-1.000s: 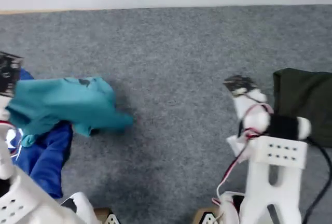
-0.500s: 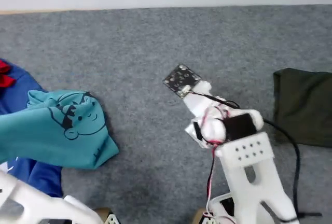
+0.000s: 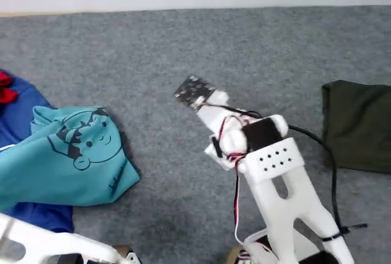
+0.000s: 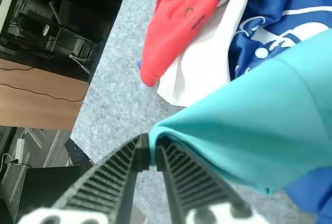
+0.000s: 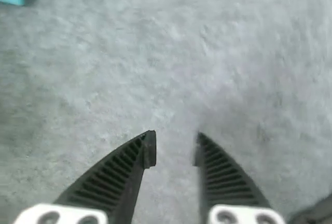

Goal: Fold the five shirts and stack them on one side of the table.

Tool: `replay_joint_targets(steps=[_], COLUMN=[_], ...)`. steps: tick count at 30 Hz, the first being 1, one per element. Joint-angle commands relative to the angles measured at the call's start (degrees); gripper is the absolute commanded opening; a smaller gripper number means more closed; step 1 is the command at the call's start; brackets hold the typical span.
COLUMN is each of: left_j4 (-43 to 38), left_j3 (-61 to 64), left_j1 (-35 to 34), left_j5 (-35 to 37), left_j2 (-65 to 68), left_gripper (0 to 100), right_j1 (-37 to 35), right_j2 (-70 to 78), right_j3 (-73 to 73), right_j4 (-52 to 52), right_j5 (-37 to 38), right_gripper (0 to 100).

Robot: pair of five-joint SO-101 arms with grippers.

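Between the fingers of your left gripper (image 4: 149,154) sits the edge of the teal shirt (image 4: 249,115), pinched tight, likely to pull it flat. Your right gripper (image 5: 171,151) hangs with fingers spread over bare mat (image 5: 207,53), ready to help.

The right arm's end effector (image 3: 201,102) hangs over the bare grey table (image 3: 183,38). Well apart to its left, a teal shirt (image 3: 67,160) with a cartoon face lies on a blue shirt (image 3: 18,114). To its right lies a folded dark green shirt (image 3: 357,126).
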Motion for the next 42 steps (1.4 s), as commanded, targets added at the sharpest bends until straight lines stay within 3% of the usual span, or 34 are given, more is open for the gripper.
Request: replay_joint_targets(steps=[1, 5, 12, 17, 30, 42], left_j4=[1.1, 1.1, 1.1, 1.1, 1.2, 1.2], left_j3=[-0.1, 2.5, 4.9, 5.8, 5.6, 5.5], left_j1=[-0.5, -0.5, -0.2, -0.5, -0.6, -0.6], left_j5=[-0.4, -0.4, -0.4, -0.4, -0.4, -0.4], left_j2=[-0.6, -0.6, -1.1, -1.1, -1.2, -1.2], left_gripper=[0, 0, 0, 0, 0, 0], right_j1=[-5.1, -9.7, -18.9, -24.4, -28.4, -33.8], right_j2=[3.9, 12.2, 29.1, 41.5, 63.1, 64.5], right_j3=[-3.3, -9.5, -26.5, -37.5, -54.5, -56.9], right_j4=[-0.3, -0.1, -0.3, 0.0, 0.9, 4.0], right_j5=[-3.6, -8.6, -23.8, -28.5, -42.1, -43.1], right_gripper=[21.0, 21.0, 21.0, 21.0, 20.9, 20.8])
